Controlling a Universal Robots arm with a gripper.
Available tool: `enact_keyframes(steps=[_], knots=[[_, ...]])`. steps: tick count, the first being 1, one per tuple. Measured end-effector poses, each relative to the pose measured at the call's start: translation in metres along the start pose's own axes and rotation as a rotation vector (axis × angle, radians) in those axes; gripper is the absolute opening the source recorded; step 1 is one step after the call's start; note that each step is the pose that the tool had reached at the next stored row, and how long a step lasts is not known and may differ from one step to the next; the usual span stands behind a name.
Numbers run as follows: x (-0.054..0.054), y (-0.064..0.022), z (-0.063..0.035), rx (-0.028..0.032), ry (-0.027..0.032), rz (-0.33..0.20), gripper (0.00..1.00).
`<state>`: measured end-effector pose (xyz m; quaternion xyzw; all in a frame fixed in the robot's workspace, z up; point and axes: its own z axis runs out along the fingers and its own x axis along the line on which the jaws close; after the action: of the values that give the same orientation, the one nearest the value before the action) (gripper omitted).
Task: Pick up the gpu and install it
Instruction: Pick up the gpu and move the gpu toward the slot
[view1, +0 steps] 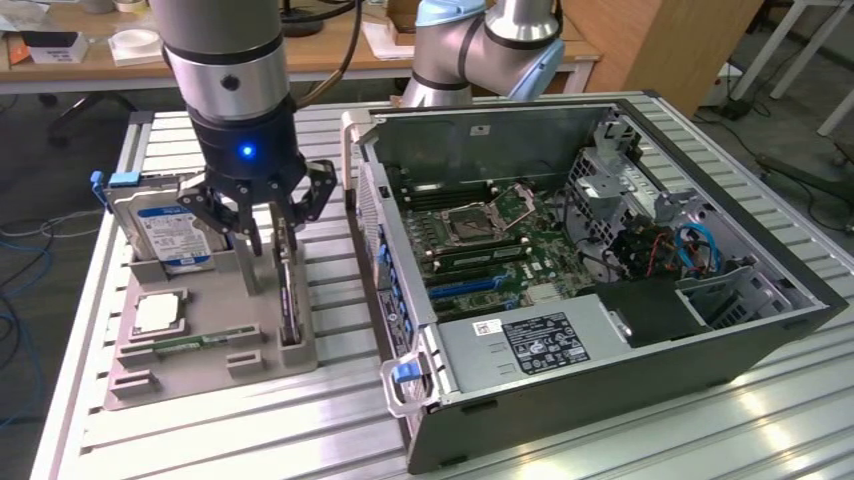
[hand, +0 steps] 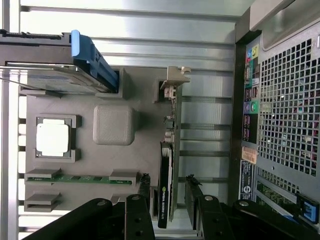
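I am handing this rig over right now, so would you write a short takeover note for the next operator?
Hand: the gripper is open, low over the grey tray, one finger either side of the gpu, not closed on it.
Things: the gpu stands on edge in its tray slot, on the side nearest the computer case. The case is open, with the motherboard exposed.
Done: the gripper is lined up on the card.
Left: gripping, lifting and installing; the gpu is not yet in the case.

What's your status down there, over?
Open gripper straddling the gpu, no grip. Card upright in grey holder slot, not installed. Nearby hard drive stands clear.
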<state>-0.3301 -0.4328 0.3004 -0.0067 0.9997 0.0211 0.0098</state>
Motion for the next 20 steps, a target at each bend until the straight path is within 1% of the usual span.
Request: enact_keyframes(steps=[10, 20], knots=[[0.0000, -0.0001, 0.0025, 0.0000, 0.0000, 0.000, 0.42], [0.0001, -0.0001, 0.0027, 0.0000, 0.0000, 0.000, 0.42]])
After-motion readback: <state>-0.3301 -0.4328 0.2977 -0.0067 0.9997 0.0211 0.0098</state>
